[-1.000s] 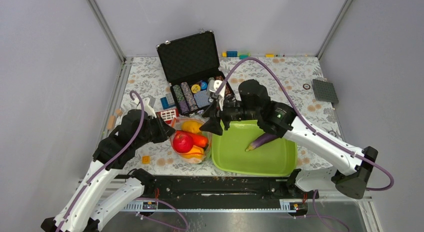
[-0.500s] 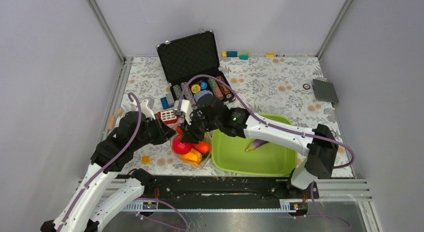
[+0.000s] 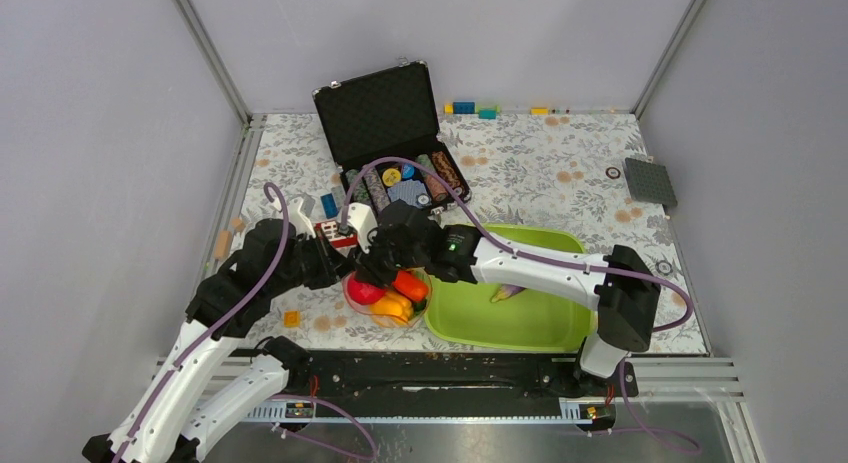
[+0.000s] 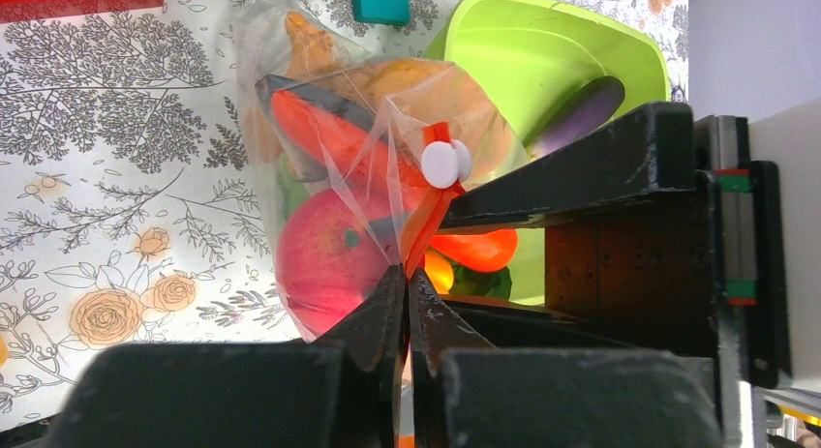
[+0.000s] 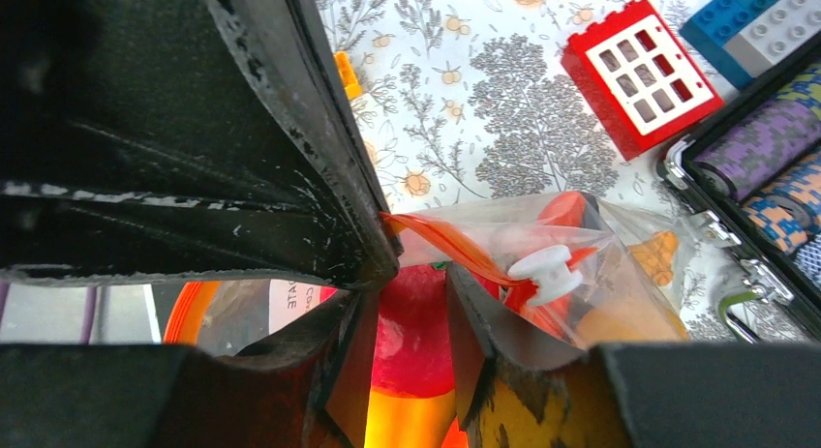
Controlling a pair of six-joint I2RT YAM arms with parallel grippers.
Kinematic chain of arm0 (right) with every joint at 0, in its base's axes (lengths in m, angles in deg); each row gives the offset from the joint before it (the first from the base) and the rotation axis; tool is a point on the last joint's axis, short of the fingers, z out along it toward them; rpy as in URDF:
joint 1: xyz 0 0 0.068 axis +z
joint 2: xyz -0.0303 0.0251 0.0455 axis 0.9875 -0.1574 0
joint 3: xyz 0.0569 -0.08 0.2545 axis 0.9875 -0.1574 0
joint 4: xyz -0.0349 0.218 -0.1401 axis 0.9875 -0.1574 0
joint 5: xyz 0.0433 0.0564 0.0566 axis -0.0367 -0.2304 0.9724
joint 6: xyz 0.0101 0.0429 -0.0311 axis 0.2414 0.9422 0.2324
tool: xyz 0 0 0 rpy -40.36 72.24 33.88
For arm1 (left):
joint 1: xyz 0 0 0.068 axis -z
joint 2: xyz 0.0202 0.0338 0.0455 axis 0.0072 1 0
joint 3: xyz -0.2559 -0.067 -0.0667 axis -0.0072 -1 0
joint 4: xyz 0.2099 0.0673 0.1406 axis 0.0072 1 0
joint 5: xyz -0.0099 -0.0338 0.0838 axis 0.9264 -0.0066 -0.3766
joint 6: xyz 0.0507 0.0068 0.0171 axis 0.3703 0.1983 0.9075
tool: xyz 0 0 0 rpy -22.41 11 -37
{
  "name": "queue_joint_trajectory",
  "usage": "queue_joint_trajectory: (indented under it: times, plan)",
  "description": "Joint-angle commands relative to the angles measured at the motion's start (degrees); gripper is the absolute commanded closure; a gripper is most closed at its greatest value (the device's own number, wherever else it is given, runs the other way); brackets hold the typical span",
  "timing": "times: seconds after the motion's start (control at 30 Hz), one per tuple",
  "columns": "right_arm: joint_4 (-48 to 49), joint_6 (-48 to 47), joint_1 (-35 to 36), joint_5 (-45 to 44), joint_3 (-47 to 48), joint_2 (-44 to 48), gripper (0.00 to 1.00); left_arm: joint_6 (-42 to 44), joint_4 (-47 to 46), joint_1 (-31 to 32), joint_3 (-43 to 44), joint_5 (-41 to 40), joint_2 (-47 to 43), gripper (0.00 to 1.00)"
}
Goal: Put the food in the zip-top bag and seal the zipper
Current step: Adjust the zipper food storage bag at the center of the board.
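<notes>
The clear zip-top bag [image 3: 385, 303] stands left of the lime-green tray [image 3: 520, 328] and holds a red apple [image 3: 364, 293], orange and yellow peppers [image 3: 408, 284] and other food. A purple eggplant [image 3: 512, 291] lies in the tray, also seen in the left wrist view [image 4: 581, 114]. My left gripper [image 3: 334, 266] is shut on the orange-red zipper strip [image 4: 418, 237] at the bag's mouth. The white slider [image 4: 445, 164] sits just beyond it. My right gripper [image 3: 368, 274] is open at the bag's mouth, the apple [image 5: 411, 337] seen between its fingers and the zipper [image 5: 455, 254] crossing just above them.
An open black case [image 3: 380, 113] with poker chips [image 3: 400, 188] stands behind the bag. A red toy brick [image 5: 644, 75] and blue bricks [image 3: 329, 204] lie beside it, a small orange brick [image 3: 291, 318] front left. A grey baseplate [image 3: 650, 181] is far right.
My right gripper has swung left from above the tray and come down to the bag's mouth beside the left gripper. The left gripper and eggplant have stayed put.
</notes>
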Motion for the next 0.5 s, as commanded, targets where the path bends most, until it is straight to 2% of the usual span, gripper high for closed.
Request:
queue_joint_trajectory:
  times: [0.0,0.2,0.23,0.27,0.33,0.47]
  plan:
    - [-8.75,-1.16,-0.45,-13.32,-1.26,-2.29,0.63,-1.98,-8.85,0.23,3.01,3.77,-1.59,1.0]
    - [-8.17,-1.24,-0.43,-13.0,-1.98,3.72,0.61,-1.77,-8.35,0.21,2.2,-0.69,-1.71,1.0]
    - [-7.21,-1.08,-0.41,-12.1,-2.3,5.41,0.58,-1.76,-8.34,0.23,2.08,-1.55,-1.94,1.0]
    - [-3.62,-0.75,-0.69,-8.42,-3.34,9.34,0.45,-1.8,-9.07,0.18,1.58,-2.7,-2.32,1.0]
    - [-1.99,-0.07,-1.28,-4.96,-3.03,11.66,0.37,-1.85,-10.38,0.18,0.63,-3.0,-2.68,1.0]
    - [-0.93,1.25,-3.22,3.08,-1.25,14.53,0.27,-1.63,-11.9,0.22,-0.27,-2.76,-2.93,1.0]
